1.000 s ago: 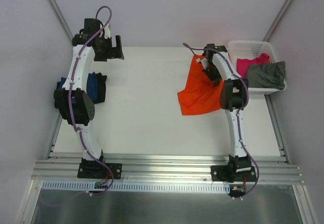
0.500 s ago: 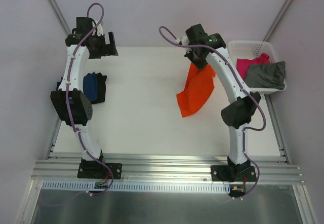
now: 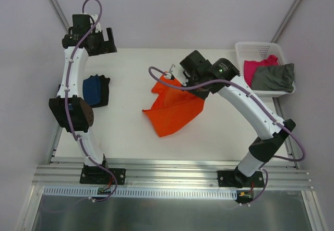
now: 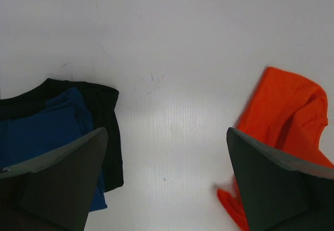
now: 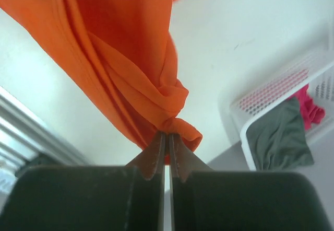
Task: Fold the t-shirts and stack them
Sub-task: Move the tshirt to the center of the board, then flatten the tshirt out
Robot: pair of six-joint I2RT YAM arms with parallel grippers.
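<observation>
White desk (image 3: 130, 131) | orange t-shirt (image 3: 169, 111) crumpled, one end raised, rest trailing on desk | right pincer (image 5: 166, 137) clamped on its bunched edge | left pincer (image 4: 167, 134) spread wide

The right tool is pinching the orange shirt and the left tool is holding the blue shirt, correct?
Not quite. The left tool is open and holds nothing; the blue shirt lies on the table, as the left wrist view shows. The right tool does pinch the orange shirt.
</observation>
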